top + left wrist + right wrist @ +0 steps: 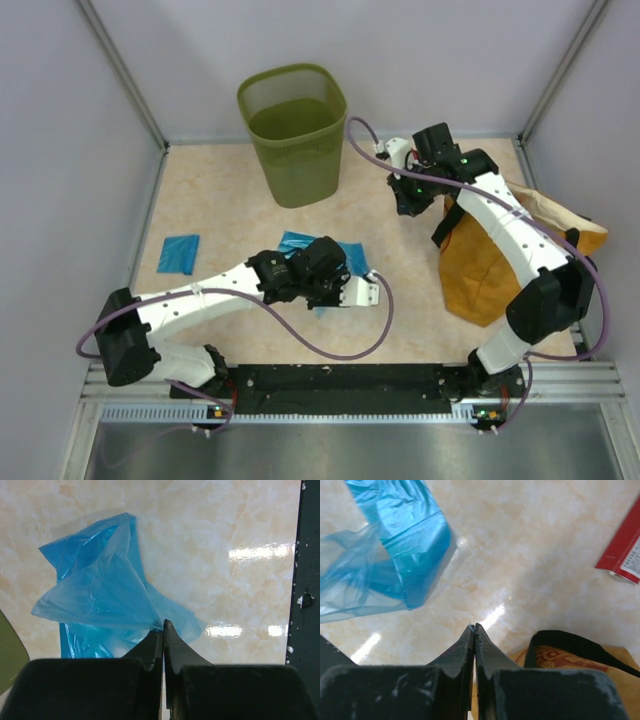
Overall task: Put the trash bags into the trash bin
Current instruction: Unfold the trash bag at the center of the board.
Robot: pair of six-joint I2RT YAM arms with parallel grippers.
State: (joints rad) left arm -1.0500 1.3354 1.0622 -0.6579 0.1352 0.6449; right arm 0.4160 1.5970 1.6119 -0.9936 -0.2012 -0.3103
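The left gripper (163,625) is clenched on a pinch of the loose blue bag (100,590). The film is drawn up into a tent toward its tips, and the rest lies crumpled on the surface (225,540). That bag sits near the middle of the surface, well apart from the bin (295,165), which stands at the far edge. No blue shows inside the bin from above. A second bag, a flat folded square (179,253), lies off to the left with nothing touching it. The right gripper (474,627) is clenched on nothing and hangs over bare surface near the orange sack (500,270). A red box (625,545) shows at the edge of its view.

To my eye the step in hand is the pick-up of the first bag. The next move calls for the right gripper to open and take the bag from the left one, which then lets go. The grip looks to be on a thin corner only, so the film could slip out on the way.
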